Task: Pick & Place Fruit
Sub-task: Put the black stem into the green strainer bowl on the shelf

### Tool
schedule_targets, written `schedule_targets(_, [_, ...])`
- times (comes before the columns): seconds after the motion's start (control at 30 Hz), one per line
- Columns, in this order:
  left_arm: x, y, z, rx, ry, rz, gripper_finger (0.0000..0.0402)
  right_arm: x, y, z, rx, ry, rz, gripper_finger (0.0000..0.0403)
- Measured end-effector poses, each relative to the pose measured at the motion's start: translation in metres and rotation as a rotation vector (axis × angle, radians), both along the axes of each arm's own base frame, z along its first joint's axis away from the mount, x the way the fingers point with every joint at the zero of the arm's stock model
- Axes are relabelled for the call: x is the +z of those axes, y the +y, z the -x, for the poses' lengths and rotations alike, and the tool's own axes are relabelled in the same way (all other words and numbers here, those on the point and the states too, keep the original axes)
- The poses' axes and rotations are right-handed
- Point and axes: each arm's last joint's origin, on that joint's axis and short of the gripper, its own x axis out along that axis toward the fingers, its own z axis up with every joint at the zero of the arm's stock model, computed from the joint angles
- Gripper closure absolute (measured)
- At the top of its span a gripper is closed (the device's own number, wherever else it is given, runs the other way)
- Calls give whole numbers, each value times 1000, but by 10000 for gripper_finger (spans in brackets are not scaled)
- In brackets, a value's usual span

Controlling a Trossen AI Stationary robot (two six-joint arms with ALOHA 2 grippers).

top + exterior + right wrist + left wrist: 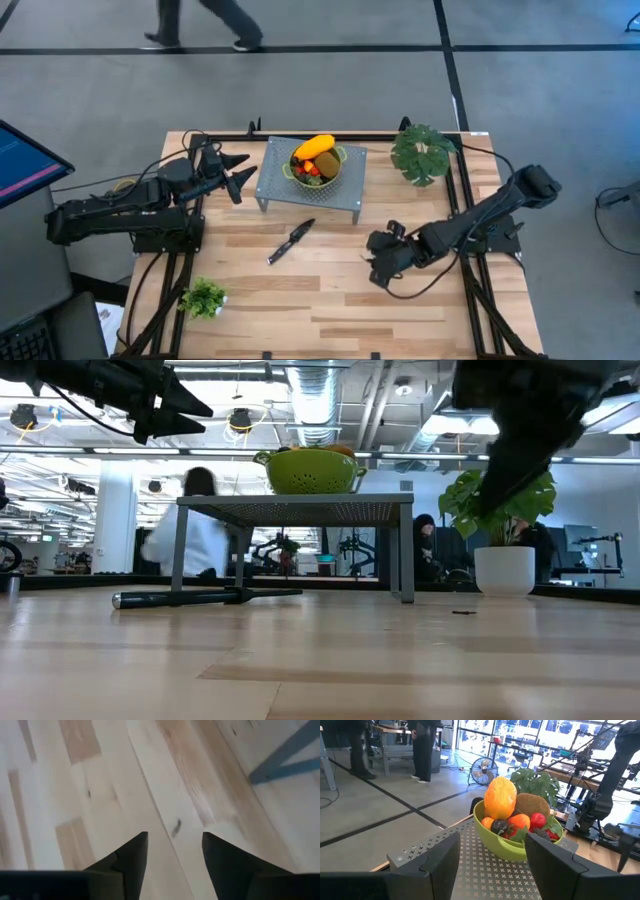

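Person (205, 25) in high view cut off by top edge; only legs show. Person (195, 530) in low view blurred behind grey rack (300, 510). Right arm (530, 420) in low view cut by top edge, gripper in that picture. Green bowl (505, 845) hides lower fruit; dark piece (499, 826) too small to identify. Small dark speck (176, 827) on table (75, 780), nature unclear.

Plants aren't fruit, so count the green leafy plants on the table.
2: a large potted plant at the far right edge, a small plant at the near left corner. None appears hidden.
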Motion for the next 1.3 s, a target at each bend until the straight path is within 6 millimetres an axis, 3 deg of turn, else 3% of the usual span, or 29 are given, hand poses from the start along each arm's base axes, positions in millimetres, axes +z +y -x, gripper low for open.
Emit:
schedule_targets(0.3, [0, 0, 0, 0, -1, 0, 183, -37, -14, 3, -45, -100, -48, 225])
schedule_targets(0.67, [0, 0, 0, 0, 0, 0, 183, -94, -9, -12, -67, 10, -15, 261])
schedule_targets(0.93, [-4, 2, -6, 0, 26, 11, 183, -102, -3, -13, -90, -4, -26, 303])
schedule_targets(1.17, [-4, 2, -7, 1, 25, 11, 183, -103, -1, -12, -81, 12, -41, 389])
schedule_targets(1.3, [-3, 2, -7, 1, 21, 10, 183, -103, -1, -12, -84, 16, -51, 398])
